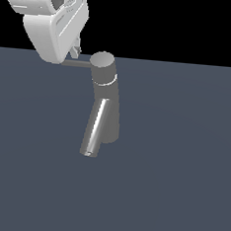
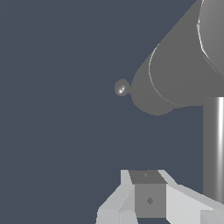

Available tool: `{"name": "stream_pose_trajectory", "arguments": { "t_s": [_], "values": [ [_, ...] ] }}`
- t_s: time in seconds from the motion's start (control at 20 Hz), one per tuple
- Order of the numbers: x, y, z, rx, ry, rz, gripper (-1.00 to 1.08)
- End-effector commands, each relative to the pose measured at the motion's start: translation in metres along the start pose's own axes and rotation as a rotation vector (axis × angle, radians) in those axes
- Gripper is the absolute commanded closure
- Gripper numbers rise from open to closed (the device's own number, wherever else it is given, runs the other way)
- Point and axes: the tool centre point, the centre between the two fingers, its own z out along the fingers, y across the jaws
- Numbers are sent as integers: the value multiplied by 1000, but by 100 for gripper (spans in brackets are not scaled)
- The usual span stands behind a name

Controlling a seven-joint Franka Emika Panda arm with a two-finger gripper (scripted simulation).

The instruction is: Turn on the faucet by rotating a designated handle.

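Desk [image 1: 180,192]: flat blue-grey surface under everything. Gripper [image 1: 75,50]: bulky white housing high at the exterior view's left, fingertips at the outer end of the handle; jaw opening cannot be told, but nothing is held. Faucet [image 1: 106,102]: upright near centre, tapered body, capped top, shiny spout slanting down toward the camera. Handle [image 1: 78,62]: thin dark rod jutting from the cap toward the exterior view's left, its tip hidden behind the gripper. Risk, as judged: contact so near the tip may slip off the rod if the push strays from the handle's arc.
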Motion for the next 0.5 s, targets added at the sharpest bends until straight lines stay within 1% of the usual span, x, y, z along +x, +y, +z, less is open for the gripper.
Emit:
{"name": "stream_pose_trajectory", "arguments": {
  "t_s": [0.0,0.05,0.45],
  "values": [
    [0,0,0,0,0,0,108],
    [0,0,0,0,0,0,108],
    [-2,27,0,0,0,0,108]
  ]
}}
